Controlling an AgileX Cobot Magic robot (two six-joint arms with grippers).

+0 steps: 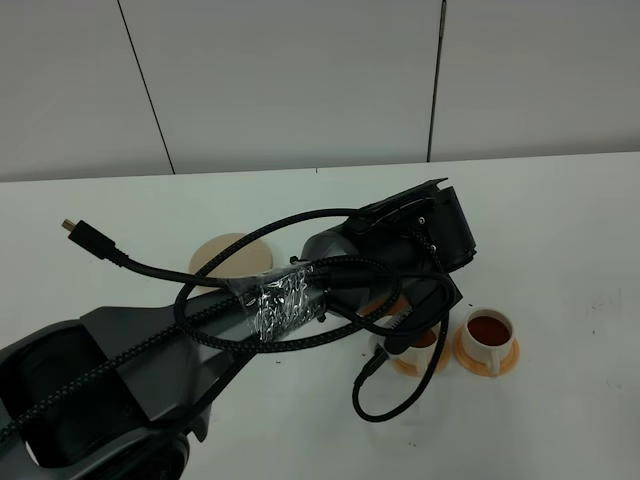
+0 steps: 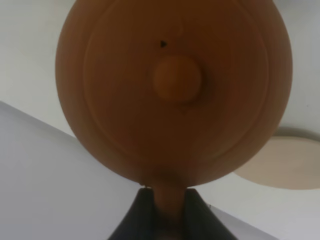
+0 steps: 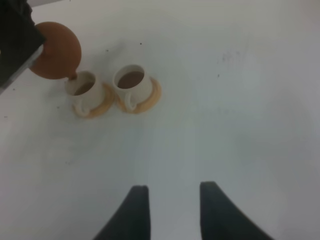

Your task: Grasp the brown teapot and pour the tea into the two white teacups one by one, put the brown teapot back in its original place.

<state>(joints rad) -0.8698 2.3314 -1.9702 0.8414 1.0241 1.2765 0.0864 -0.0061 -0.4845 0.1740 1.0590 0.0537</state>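
The brown teapot (image 2: 175,90) fills the left wrist view, lid and knob facing the camera. My left gripper (image 2: 167,212) is shut on its handle. In the right wrist view the teapot (image 3: 57,50) is tilted, its spout over the rim of one white teacup (image 3: 82,87), which holds tea. The other teacup (image 3: 132,82) beside it is full of brown tea. Both stand on orange saucers. In the high view my left arm (image 1: 400,250) hides the teapot and half of the nearer cup (image 1: 425,340). The cream coaster (image 1: 232,257) lies bare. My right gripper (image 3: 172,210) is open and holds nothing.
Black cables (image 1: 300,300) loop around the left arm above the table. The filled cup (image 1: 488,330) sits to the right of the arm. White tabletop (image 3: 240,115) stretches between my right gripper and the cups. A grey panelled wall (image 1: 300,80) stands behind the table.
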